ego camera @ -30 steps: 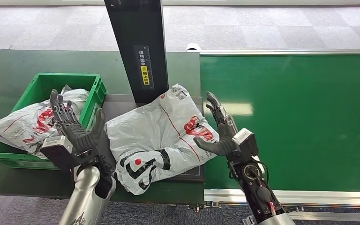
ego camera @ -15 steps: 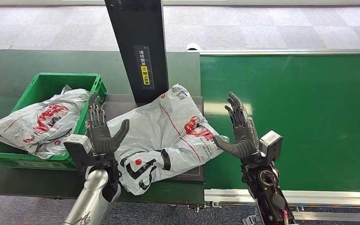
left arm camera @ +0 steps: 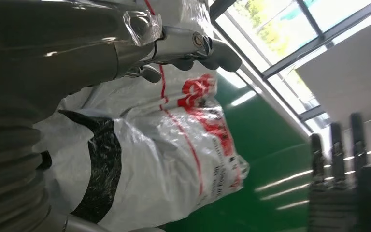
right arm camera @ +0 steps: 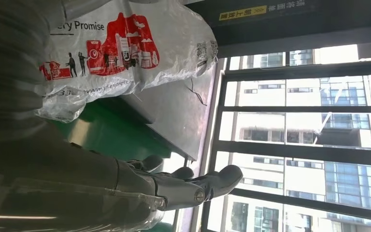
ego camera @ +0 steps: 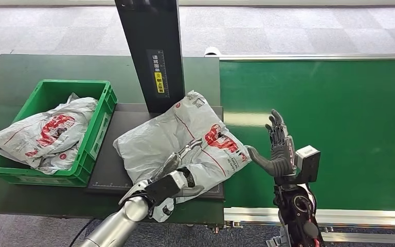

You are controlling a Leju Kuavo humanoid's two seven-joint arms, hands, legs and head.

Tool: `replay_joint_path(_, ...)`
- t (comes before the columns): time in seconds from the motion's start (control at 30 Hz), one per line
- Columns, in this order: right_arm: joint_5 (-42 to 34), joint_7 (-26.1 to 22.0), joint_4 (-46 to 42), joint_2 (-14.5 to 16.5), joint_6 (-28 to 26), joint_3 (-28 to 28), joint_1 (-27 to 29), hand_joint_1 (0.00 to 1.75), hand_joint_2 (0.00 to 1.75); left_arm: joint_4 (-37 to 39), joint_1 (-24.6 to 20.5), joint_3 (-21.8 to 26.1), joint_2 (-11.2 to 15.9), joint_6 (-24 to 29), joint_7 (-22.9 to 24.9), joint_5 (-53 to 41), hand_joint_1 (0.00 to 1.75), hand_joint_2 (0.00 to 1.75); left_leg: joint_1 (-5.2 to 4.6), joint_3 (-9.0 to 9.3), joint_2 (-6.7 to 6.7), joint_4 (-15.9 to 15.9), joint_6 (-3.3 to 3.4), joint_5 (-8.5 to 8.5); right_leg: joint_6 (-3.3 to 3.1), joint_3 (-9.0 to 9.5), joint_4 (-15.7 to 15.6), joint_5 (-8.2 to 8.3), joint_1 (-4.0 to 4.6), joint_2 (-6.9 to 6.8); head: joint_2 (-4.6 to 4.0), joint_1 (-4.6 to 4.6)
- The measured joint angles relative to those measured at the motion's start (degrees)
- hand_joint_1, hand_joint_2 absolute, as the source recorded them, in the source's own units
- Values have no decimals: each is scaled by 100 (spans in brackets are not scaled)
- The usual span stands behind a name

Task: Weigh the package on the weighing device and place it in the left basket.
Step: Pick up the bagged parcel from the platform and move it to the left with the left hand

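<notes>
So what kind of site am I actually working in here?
Likely a parcel sorting station: a green conveyor belt, a weighing platform under a printed courier bag, and a green basket already holding another bag.

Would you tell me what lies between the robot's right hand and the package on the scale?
In the head view, nothing separates the right hand from the package; the thumb reaches its edge.

1. A dark green counter carries the things at the left.
2. A bright green conveyor belt with silver metal edge rails lies flat at the right, just beside the counter.
3. A grey carpeted floor of square tiles stretches beyond both.
4. Large windows with dark frames look out on tall buildings in the right wrist view.
</notes>
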Motion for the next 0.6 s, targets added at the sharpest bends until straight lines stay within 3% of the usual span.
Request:
replay_joint_path(0.13, 209, 18, 100, 93, 170, -48, -80, 0, 175, 491, -208, -248, 8, -15, 375, -761, 0, 175, 0, 1, 3, 0, 0, 0, 0, 1, 1, 1, 0, 1, -1, -1)
replay_joint_path(0.3, 381, -25, 324, 187, 277, -50, -179, 0, 175, 866, -333, -359, 13, -144, 503, -1278, 0, 175, 1, 2, -1, -1, 0, 0, 0, 6, 1, 0, 1, 0, 0, 0)
replay_joint_path(0.33, 399, -33, 357, 201, 281, -50, -189, 0, 175, 911, -356, -362, 13, -150, 512, -1318, 35, 175, 1, 4, -2, -1, 0, 0, 0, 8, 1, 0, 1, -1, 0, 0)
replay_joint_path(0.43, 432, -39, 429, 228, 292, -50, -205, 0, 175, 1018, -414, -363, 13, -155, 519, -1398, 164, 175, 0, 10, -3, -2, 0, 0, 0, 16, 0, 0, 1, -1, 0, 0)
replay_joint_path(0.47, 439, -40, 447, 237, 297, -50, -208, 0, 175, 1046, -427, -362, 13, -120, 491, -1435, 173, 175, 0, 14, -3, -2, 0, 0, 0, 20, 0, 0, 0, -1, -1, 1)
replay_joint_path(0.6, 452, -34, 491, 259, 344, -57, -211, 0, 175, 1085, -425, -353, 27, 43, -12, -1477, 175, 175, 1, 21, -3, -2, 1, 2, 0, 28, 0, 0, 0, -2, -1, 0)
